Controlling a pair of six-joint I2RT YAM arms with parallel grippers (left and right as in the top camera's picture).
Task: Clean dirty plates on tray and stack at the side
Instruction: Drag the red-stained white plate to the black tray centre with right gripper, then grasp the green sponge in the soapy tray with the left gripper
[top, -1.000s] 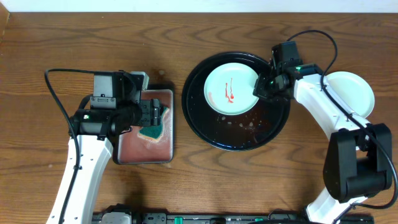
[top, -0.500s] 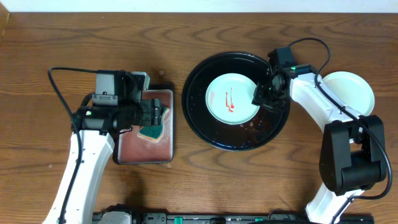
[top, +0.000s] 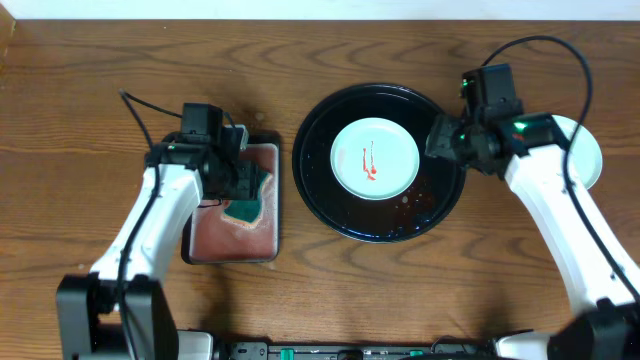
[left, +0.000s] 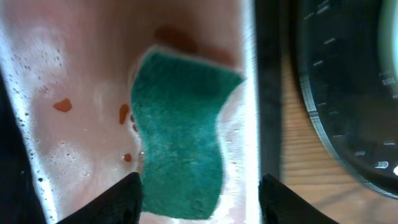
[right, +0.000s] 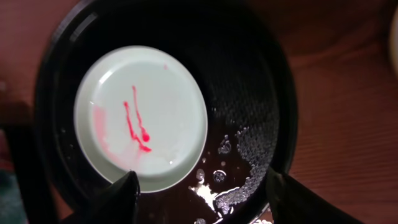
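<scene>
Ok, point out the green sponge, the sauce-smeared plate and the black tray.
green sponge (left: 180, 143), left wrist view, middle of its face.
sauce-smeared plate (right: 177, 106), right wrist view, clean patch beside the smear.
black tray (top: 312, 165), overhead view, bare floor left of plate.

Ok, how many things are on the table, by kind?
Plates: 2, smeared plate and side plate
Trays: 2, round black tray and rectangular tray
Sponges: 1, green sponge
Total: 5
</scene>
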